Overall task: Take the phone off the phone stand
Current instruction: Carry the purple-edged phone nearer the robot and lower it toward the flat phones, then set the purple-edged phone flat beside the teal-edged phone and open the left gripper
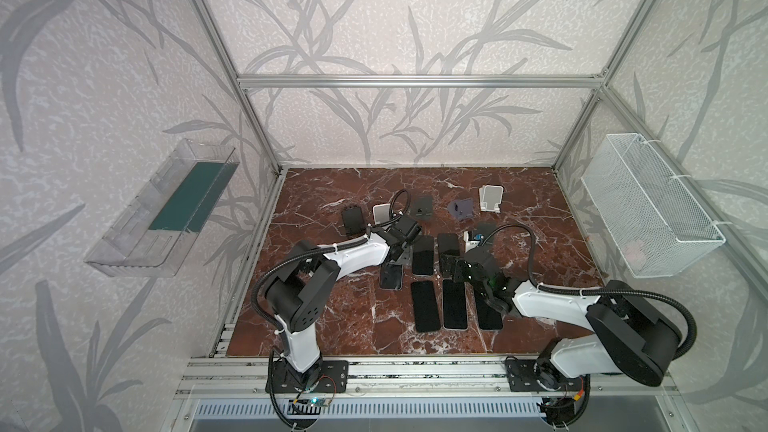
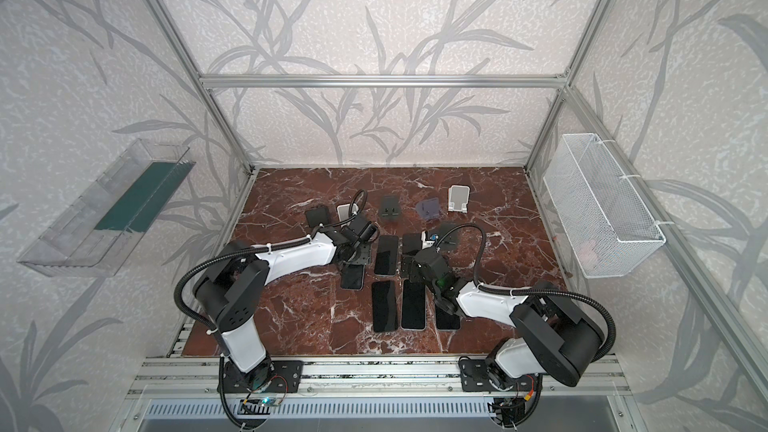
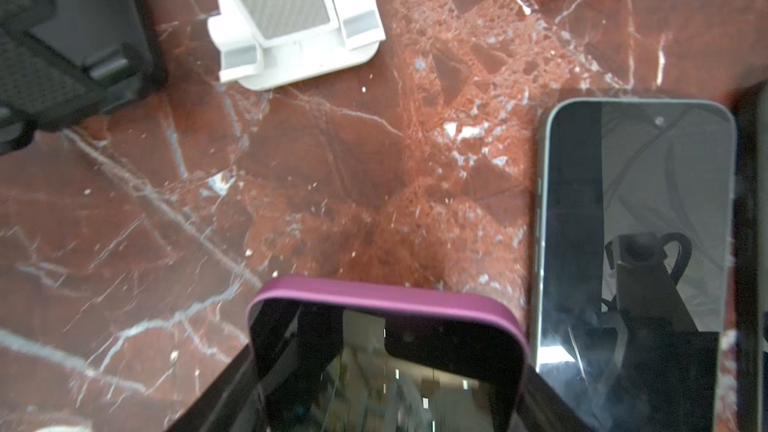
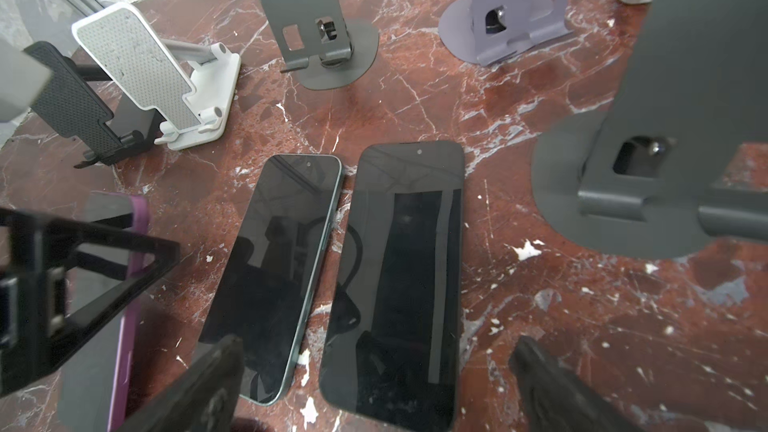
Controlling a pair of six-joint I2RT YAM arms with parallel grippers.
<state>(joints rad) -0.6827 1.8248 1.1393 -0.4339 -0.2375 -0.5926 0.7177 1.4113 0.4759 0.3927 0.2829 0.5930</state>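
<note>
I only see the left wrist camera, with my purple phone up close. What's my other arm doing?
Observer: The right tool hangs open over a teal-edged phone and a black phone lying flat.
Operator: Any stands besides my white and black ones?
Observer: Yes, a lavender stand sits empty near the back.
Operator: More phones anywhere?
Observer: A row of three phones lies in front, one partly under the right arm.

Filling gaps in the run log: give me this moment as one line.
left gripper: shut on purple-cased phone | right gripper: open, empty | white plastic phone stand: empty
</note>
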